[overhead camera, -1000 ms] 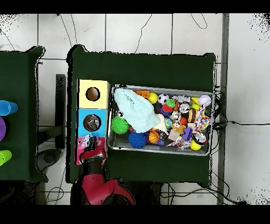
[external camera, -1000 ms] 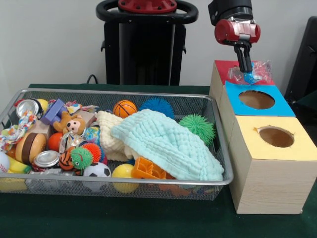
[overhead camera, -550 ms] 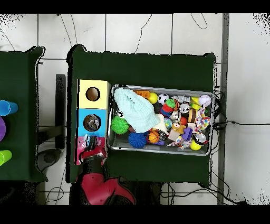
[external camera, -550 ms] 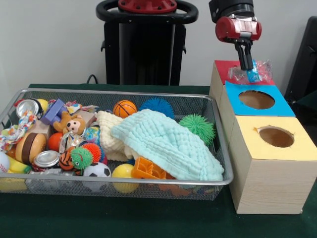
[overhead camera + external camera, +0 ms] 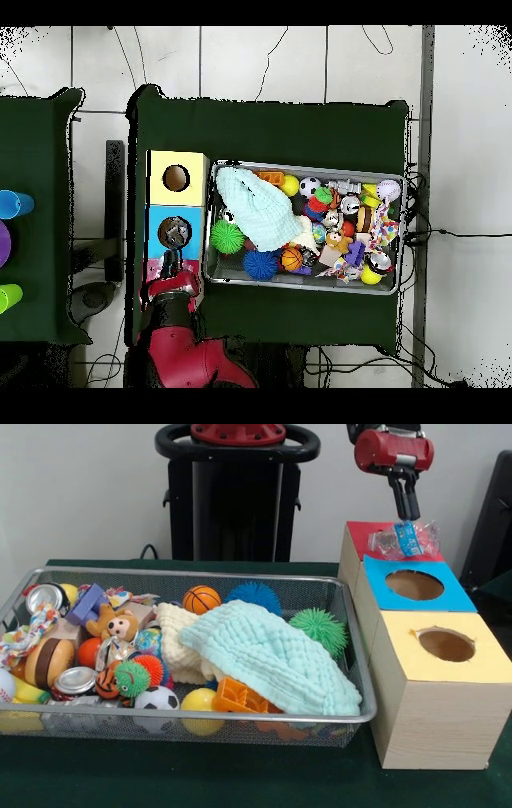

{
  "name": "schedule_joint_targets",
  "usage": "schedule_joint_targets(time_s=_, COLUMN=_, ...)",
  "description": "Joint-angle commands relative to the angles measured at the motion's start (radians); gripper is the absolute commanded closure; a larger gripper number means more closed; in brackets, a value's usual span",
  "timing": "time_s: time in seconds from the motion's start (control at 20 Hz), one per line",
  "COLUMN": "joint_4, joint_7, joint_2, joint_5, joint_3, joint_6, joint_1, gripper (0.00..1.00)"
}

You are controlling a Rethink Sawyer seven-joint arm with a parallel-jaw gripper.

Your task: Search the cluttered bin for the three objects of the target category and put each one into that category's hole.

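Note:
A crumpled clear plastic bottle (image 5: 402,540) with a blue label lies on top of the red box (image 5: 358,531), over its hole. My gripper (image 5: 407,515) hangs just above the bottle, shut and holding nothing. In the overhead view the gripper (image 5: 168,264) is over the red box (image 5: 151,272), and the bottle is hard to make out there. The wire bin (image 5: 184,573) holds a pale green cloth (image 5: 272,652), two crushed cans (image 5: 46,596) (image 5: 74,680), balls and soft toys.
A blue box (image 5: 376,573) and a yellow box (image 5: 488,664), each with a round hole, stand in a row with the red one beside the bin. Spiky balls (image 5: 320,628) lie near that end of the bin. Coloured cups (image 5: 8,205) stand on a side table.
The gripper stayed shut and rose a little up and sideways from the bottle. The bottle stayed lying on the red box.

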Motion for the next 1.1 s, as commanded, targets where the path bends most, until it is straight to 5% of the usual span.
schedule_joint_targets(time_s=0.05, joint_4=-0.029, joint_7=0.167, joint_2=-0.036, joint_5=0.056, joint_3=0.05, joint_6=0.009, joint_1=-0.014, gripper=1.0)
schedule_joint_targets(time_s=0.45, joint_4=0.008, joint_7=0.054, joint_2=-0.04, joint_5=-0.107, joint_3=0.16, joint_6=0.339, joint_1=-0.102, gripper=1.0)
schedule_joint_targets(time_s=0.75, joint_4=0.042, joint_7=0.08, joint_2=-0.049, joint_5=-0.168, joint_3=0.14, joint_6=0.272, joint_1=-0.105, gripper=1.0)
schedule_joint_targets(time_s=1.1, joint_4=0.105, joint_7=0.116, joint_2=-0.174, joint_5=-0.245, joint_3=0.176, joint_6=0.302, joint_1=-0.151, gripper=1.0)
